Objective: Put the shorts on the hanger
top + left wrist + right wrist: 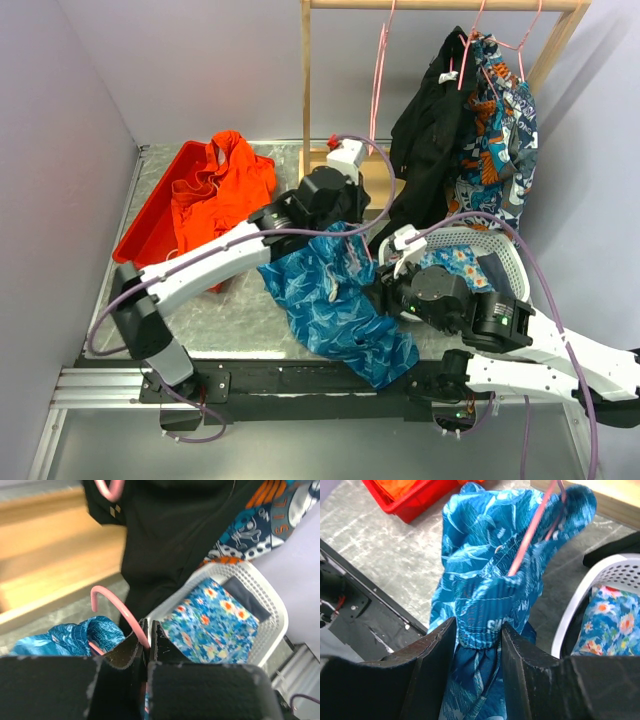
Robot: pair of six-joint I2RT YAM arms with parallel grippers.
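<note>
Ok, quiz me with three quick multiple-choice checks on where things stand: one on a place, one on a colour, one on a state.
1. In the top view, where does the white basket sit relative to the shorts?
A) to their right
B) to their left
C) on top of them

2. What colour is the hanger in the left tool?
A) white
B) pink
C) black

3. What is the right tool doing?
A) open, holding nothing
B) shut on the basket
C) shut on the shorts

Answers:
1 A: the top view shows the basket on the right side, beside the shorts.
2 B: the left wrist view shows a pink wire pinched between the fingers.
3 C: the right wrist view shows bunched teal waistband squeezed between the fingers.
</note>
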